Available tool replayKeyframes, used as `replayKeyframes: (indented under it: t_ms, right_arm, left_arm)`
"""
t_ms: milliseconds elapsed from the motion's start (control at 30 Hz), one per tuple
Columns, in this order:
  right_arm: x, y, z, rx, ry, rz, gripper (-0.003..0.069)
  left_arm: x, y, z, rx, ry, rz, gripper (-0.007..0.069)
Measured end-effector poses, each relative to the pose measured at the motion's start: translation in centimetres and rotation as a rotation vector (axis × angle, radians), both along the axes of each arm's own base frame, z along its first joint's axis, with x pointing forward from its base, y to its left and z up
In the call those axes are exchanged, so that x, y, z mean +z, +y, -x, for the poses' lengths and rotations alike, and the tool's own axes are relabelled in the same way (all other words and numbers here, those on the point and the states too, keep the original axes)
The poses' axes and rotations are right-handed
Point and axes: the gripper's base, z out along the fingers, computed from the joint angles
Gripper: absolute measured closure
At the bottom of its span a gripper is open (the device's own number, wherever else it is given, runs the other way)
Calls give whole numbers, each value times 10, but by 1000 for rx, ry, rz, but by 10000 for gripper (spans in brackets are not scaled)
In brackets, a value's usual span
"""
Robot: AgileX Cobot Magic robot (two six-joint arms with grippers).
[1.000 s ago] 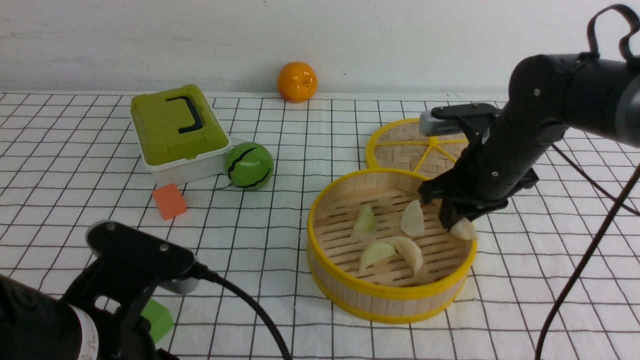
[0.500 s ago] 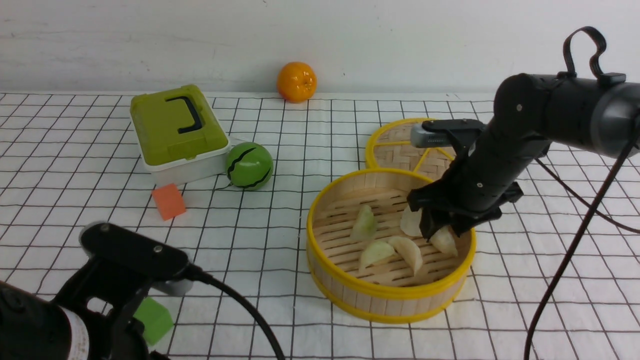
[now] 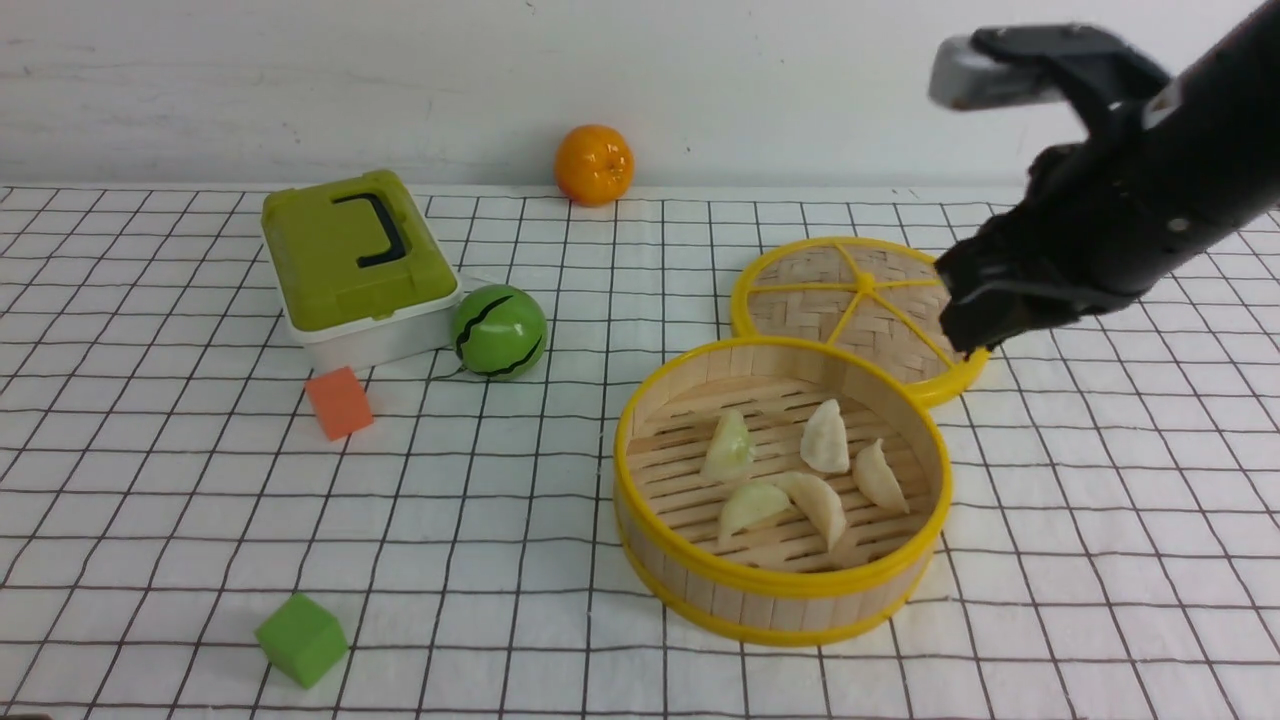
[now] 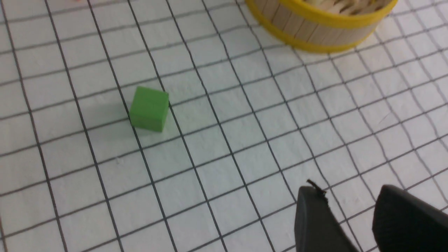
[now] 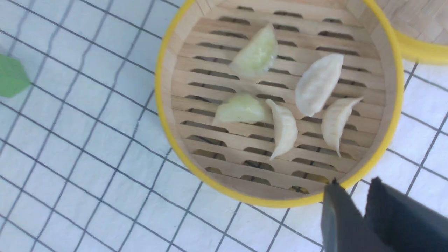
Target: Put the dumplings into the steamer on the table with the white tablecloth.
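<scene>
The steamer [image 3: 770, 585] stands on the white tablecloth [image 3: 560, 620] right of centre, and several dumplings [image 3: 826, 437] lie on its slotted floor. In the right wrist view the same dumplings [image 5: 316, 84] all lie inside the steamer [image 5: 164, 105]. My right gripper [image 3: 965, 340] hangs high, behind and to the right of the steamer, over the lid. Its jaws [image 5: 353, 182] are open by a narrow gap with nothing between them. My left gripper [image 4: 350, 190] is open and empty over bare cloth, with the steamer's wall [image 4: 315, 31] beyond it. The left arm does not show in the front view.
A flat woven lid [image 3: 840, 290] lies behind the steamer. A green lidded box [image 3: 350, 260], a green striped ball [image 3: 498, 331] and an orange cube [image 3: 338, 402] sit at the left. An orange [image 3: 594, 163] is by the wall. A green cube [image 3: 302, 638] lies near the front.
My right gripper let go of the dumpling inside the steamer, then rose up and back to the right. The left arm drew back out of the front view.
</scene>
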Motion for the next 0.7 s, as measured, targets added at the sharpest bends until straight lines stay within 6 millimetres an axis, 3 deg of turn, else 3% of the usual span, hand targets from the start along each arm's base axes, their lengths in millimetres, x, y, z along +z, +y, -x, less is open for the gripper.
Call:
replayKeyframes:
  t_ms: [100,367,700]
  right_arm:
    - [20,-9,38,8,-120,-58,619]
    - [15,-31,113,-41,-404,-203,659]
    - [15,-52,163,-99,-674,-281,657]
  left_arm:
    - [4,18,13,19,-85,41,382]
    - [6,28,18,39,-140,50,382]
    - [5,29,19,43,-131,42,382]
